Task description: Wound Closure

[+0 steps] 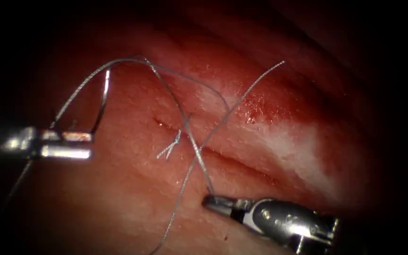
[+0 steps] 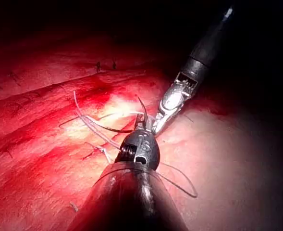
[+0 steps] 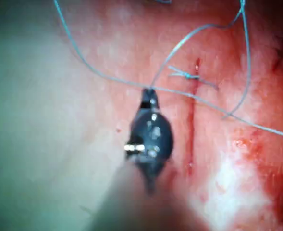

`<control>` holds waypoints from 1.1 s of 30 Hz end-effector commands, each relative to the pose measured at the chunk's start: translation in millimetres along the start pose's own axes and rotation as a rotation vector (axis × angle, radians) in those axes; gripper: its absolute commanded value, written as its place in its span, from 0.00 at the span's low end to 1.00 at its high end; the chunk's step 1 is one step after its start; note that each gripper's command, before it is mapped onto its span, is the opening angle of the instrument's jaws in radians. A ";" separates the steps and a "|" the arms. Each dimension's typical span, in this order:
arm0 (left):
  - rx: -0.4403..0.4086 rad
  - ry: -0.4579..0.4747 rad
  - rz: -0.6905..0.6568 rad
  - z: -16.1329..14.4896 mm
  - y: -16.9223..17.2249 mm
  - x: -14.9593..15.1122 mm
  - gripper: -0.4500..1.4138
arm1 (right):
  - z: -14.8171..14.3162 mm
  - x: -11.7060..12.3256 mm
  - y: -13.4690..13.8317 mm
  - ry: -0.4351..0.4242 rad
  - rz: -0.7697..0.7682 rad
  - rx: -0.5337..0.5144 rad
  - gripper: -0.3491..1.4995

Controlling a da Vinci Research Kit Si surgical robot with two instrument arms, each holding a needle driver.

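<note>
While the left arm's tool [image 1: 79,144] waits well to the left of the cut, its fingers [image 1: 67,152] are closed on the curved needle [image 1: 104,97], gripping it at its lower end so that the rest of the curve rises free above the tissue [image 1: 133,189]; the needle is not in the tissue. The thread [image 1: 166,73] runs from the needle's upper end in a high arc to the right, comes down across the cut [image 1: 232,160], and crosses a second strand whose free end [image 1: 279,63] points up and to the right. Just left of that crossing, a small finished knot with short cut ends [image 1: 171,147] sits on the cut line. Further right, red fluid [image 1: 253,111] glistens on the tissue above the cut. The right arm's tool [image 1: 213,202] lies below the cut with its fingers closed on the thread, pinching a strand that climbs from its tip toward the crossing; the right wrist view shows the same narrow tip [image 3: 148,94] meeting the thread. Judging from one tied stitch, a needle held clear and loose thread lying over the wound, the work appears to stand between stitches, with thread being managed. The next move would call for keeping the slack strands from tangling with the knot and for a firm, well-angled hold on the needle.
</note>
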 end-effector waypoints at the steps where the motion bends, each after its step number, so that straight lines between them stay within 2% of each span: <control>1: -0.001 0.000 0.001 0.8 0.2 -0.5 0.00 | 0.2 1.9 -2.1 0.010 0.005 0.026 0.00; 12: 0.002 -0.001 0.001 1.0 0.2 -0.6 0.00 | -0.9 11.3 -8.9 0.082 0.025 0.125 0.00; 16: 0.003 -0.002 0.000 1.0 0.2 -0.6 0.00 | -0.2 13.5 -9.6 0.102 -0.014 0.120 0.00; 17: 0.003 -0.002 0.000 1.0 0.2 -0.6 0.00 | -0.2 13.5 -9.6 0.102 -0.014 0.120 0.00; 18: 0.003 -0.002 0.000 1.0 0.2 -0.6 0.00 | -0.1 13.4 -9.3 0.101 -0.013 0.118 0.17; 20: 0.003 -0.002 0.000 1.0 0.2 -0.6 0.00 | 0.1 13.0 -8.5 0.101 -0.014 0.117 0.37; 21: 0.003 -0.002 0.000 1.0 0.2 -0.6 0.00 | 0.1 12.7 -7.8 0.101 -0.015 0.116 0.51; 24: 0.003 -0.002 0.000 1.0 0.1 -0.6 0.00 | 0.2 11.5 -5.6 0.114 -0.015 0.097 0.72; 28: 0.004 -0.002 0.000 1.0 0.0 -0.7 0.00 | 0.6 8.7 -2.8 0.102 -0.033 0.050 0.74; 30: 0.004 -0.003 0.000 1.0 0.0 -0.8 0.00 | 1.3 6.6 -1.3 0.099 -0.053 0.036 0.76; 31: 0.005 -0.003 0.001 1.1 0.0 -0.8 0.00 | 1.8 4.6 -0.2 0.096 -0.066 0.023 0.75; 32: 0.005 -0.003 0.001 1.1 0.0 -0.8 0.00 | 1.8 4.6 -0.2 0.096 -0.066 0.023 0.75; 33: 0.005 -0.003 0.001 1.1 0.0 -0.8 0.00 | 2.1 3.4 0.4 0.092 -0.081 0.003 0.79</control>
